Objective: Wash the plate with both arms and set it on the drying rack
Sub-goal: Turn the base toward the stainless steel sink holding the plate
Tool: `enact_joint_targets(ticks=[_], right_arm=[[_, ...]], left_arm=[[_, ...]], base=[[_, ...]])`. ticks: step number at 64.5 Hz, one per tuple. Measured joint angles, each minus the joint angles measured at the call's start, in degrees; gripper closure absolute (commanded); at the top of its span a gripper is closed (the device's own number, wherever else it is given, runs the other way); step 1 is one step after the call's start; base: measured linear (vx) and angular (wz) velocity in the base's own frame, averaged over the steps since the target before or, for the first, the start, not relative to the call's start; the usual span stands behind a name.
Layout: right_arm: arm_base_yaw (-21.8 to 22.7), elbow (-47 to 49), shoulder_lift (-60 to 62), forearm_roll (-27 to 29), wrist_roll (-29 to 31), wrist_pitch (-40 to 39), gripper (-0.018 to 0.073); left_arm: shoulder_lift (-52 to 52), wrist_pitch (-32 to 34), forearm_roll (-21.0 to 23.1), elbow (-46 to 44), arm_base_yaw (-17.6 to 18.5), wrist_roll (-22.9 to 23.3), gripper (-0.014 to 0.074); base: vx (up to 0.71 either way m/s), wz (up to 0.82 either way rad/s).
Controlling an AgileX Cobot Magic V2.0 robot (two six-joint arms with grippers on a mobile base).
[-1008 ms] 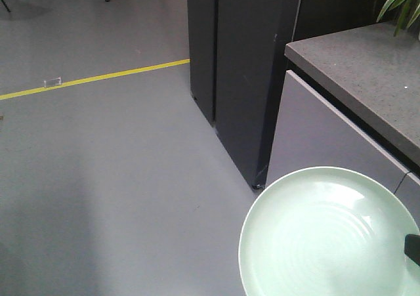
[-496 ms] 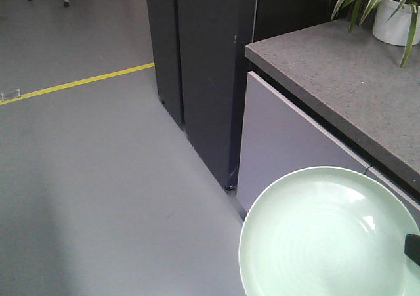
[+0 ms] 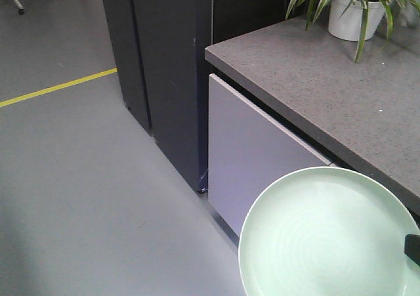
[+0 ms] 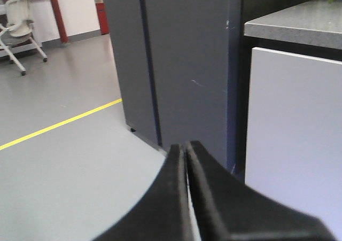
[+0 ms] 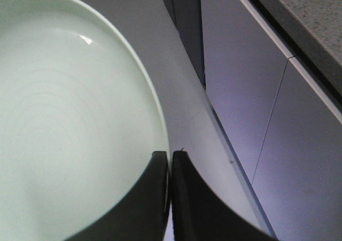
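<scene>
Right tool is clamping the rim of the plate, its two black fingers pressing on the edge from either face with only the thin lip between them. In the front-facing view just a small black corner of it is showing at the plate's right edge. Left tool is holding its fingers almost together, with only a hairline pale slit running between them, and it is pointing toward the dark cabinet.

The pale mint-green plate is hanging in the air above the floor, turning its glossy inner face and faint rings up toward the front camera. Its lower and right parts are running out of that frame. It is sitting low in front of the pale panel that is closing off the space under the tabletop.

The grey speckled tabletop is stretching away to the upper right and is carrying a potted plant in a white pot at its far end. The dark cabinet is standing upright just beside the panel's left end. Further left, a yellow line is crossing the grey floor, and in the left wrist view a pale chair is standing well beyond it.
</scene>
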State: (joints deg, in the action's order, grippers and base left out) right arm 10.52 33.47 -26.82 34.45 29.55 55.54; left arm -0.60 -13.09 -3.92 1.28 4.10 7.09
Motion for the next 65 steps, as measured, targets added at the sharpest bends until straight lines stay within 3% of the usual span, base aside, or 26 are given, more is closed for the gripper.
enact_joint_targets(ticks=[65], right_arm=[[0.0,0.0,0.0,0.0,0.0,0.0,0.0561]], left_arm=[[0.0,0.0,0.0,0.0,0.0,0.0,0.0603]], base=[[0.06,-0.29]])
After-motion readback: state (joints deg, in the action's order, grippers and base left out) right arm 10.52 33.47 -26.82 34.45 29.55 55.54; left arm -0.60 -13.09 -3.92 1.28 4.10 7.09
